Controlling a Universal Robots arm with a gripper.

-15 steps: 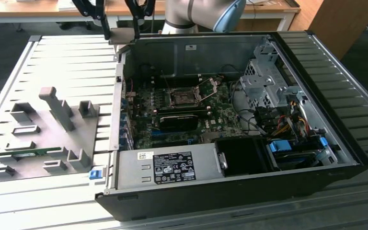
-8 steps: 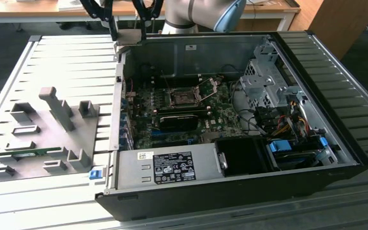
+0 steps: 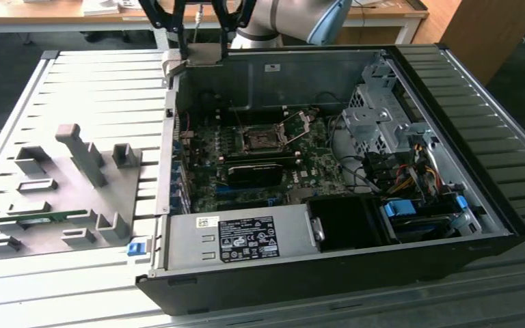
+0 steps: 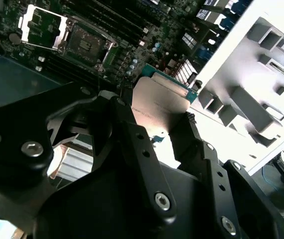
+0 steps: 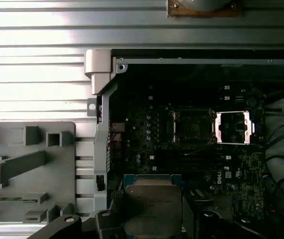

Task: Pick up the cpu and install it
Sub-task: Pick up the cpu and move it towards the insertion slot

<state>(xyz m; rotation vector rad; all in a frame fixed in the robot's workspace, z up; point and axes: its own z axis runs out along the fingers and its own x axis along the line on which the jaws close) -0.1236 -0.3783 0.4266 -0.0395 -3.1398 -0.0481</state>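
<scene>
Over the case [image 3: 335,273] corner, my end effector [image 4: 156,119] pinches the cpu [image 4: 161,99]; first wrist view adds the open socket [image 5: 191,127].

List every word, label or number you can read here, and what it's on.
Power supply label: print too small to read.
White sticker on the case wall: too small to read.
The cpu in the pincer: faint marking, unreadable.
Nothing reads clearly.

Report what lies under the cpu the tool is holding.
Below the cpu, gripped by the tool, the first wrist view shows the motherboard inside the case, with the open socket off to one side. The board patch directly beneath is hidden by the cpu.
</scene>
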